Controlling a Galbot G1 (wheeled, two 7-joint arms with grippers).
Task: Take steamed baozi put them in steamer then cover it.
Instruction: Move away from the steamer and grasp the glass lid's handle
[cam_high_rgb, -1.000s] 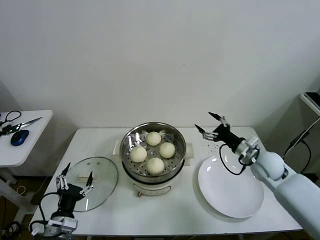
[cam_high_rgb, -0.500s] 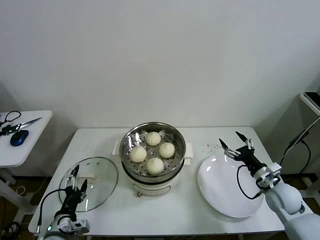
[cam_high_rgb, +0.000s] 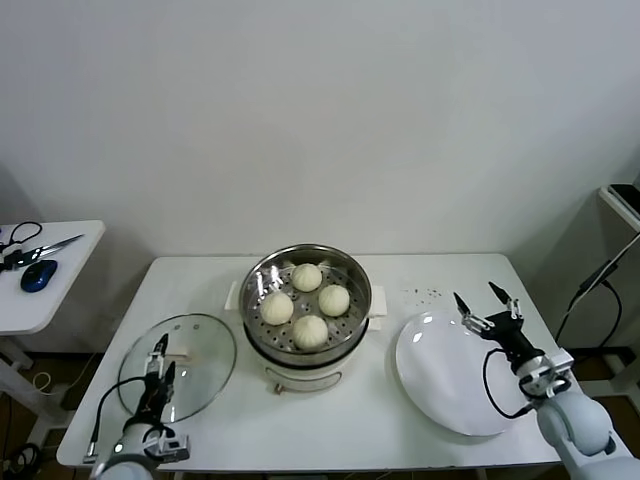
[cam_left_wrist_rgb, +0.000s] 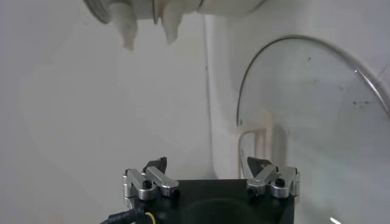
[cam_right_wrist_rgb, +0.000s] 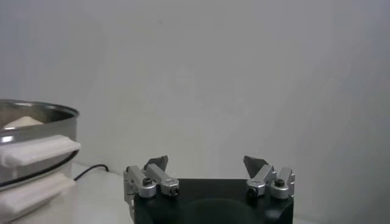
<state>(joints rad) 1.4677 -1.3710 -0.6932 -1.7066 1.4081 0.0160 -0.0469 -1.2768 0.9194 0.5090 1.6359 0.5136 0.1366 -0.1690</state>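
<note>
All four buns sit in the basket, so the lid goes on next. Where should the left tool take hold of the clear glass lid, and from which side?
Probably by the flat cream-white handle at the centre of the round clear glass lid, coming in nearly level from the near side. The lid lies flat on the white table, so its rim offers little. The open left tool hangs over that handle.

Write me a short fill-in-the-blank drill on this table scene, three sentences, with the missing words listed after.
1. The round shiny steel steamer basket holds ____ cream-white dough buns.
2. The round clear glass lid lies flat on the white table, on the basket's ____ side.
3. The flat white round plate has ____ buns on it, and the open right hand is at its far edge.

Missing words: four; left; no
</note>
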